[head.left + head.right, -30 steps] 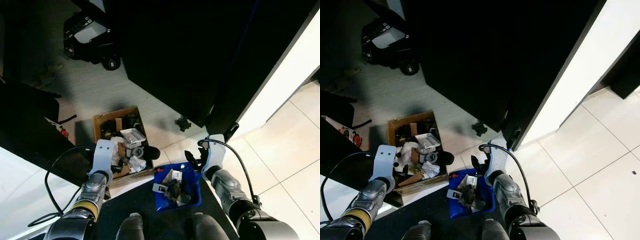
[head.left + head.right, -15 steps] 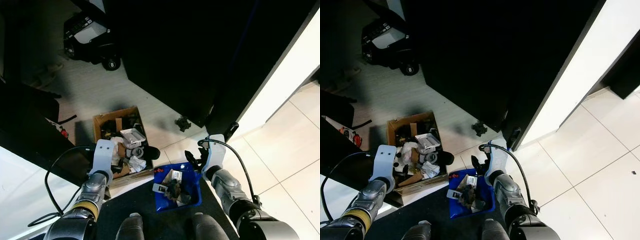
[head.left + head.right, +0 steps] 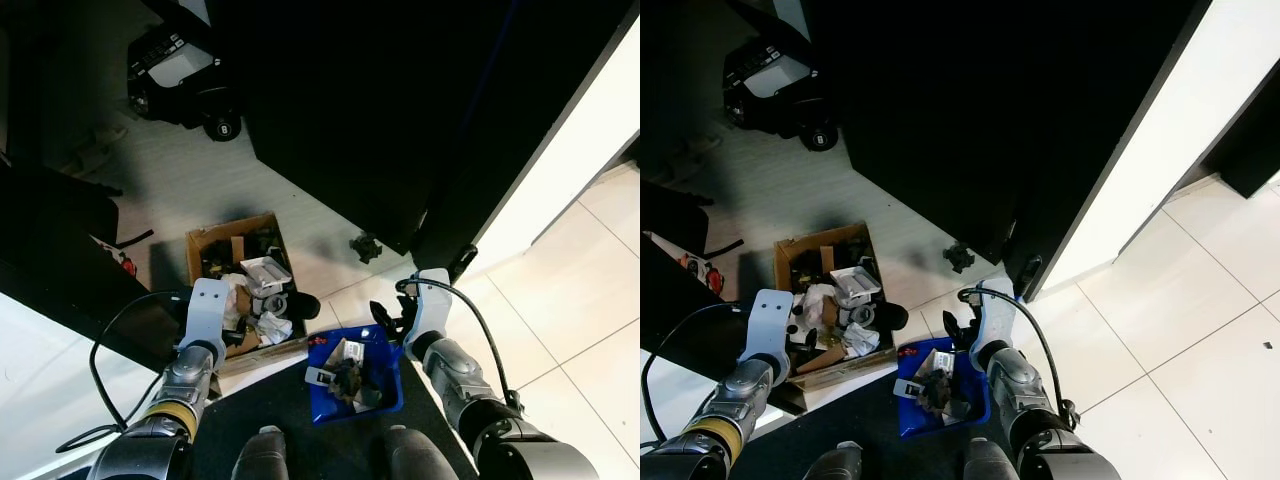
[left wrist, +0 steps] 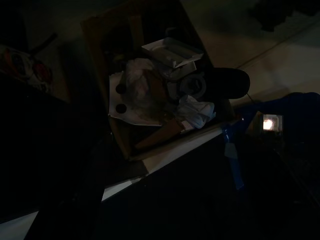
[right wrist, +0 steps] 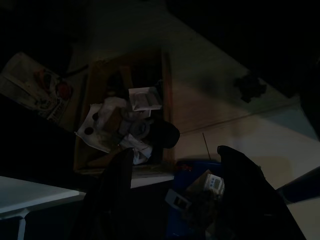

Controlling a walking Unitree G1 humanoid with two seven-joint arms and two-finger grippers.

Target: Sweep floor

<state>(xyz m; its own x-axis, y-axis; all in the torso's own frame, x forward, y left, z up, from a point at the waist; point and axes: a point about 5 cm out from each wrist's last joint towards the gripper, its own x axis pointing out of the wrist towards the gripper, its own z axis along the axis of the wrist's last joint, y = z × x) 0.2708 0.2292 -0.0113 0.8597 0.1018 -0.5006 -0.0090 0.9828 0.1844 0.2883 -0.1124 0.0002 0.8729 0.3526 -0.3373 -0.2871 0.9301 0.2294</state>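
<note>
A blue dustpan [image 3: 385,385] full of dark scraps and bits of paper lies on the dark mat between my arms. My right gripper [image 3: 388,320] is at its far right corner, and in the right wrist view its two black fingers [image 5: 120,185] stand wide apart, with the dustpan [image 5: 197,172] low between them. A brown cardboard box [image 3: 200,245] stuffed with rubbish sits just left of the dustpan. My left wrist [image 3: 206,310] hangs over the box's near left corner, with its fingers hidden. A small dark clump of debris [image 3: 366,246] lies on the floor beyond the dustpan.
A large black cabinet [image 3: 400,110] stands ahead, with a white wall [image 3: 580,140] and pale tiles [image 3: 560,300] to the right. A black wheeled device [image 3: 180,75] sits at the far left. A dark desk edge [image 3: 60,280] runs along my left. My feet [image 3: 262,455] are on the mat.
</note>
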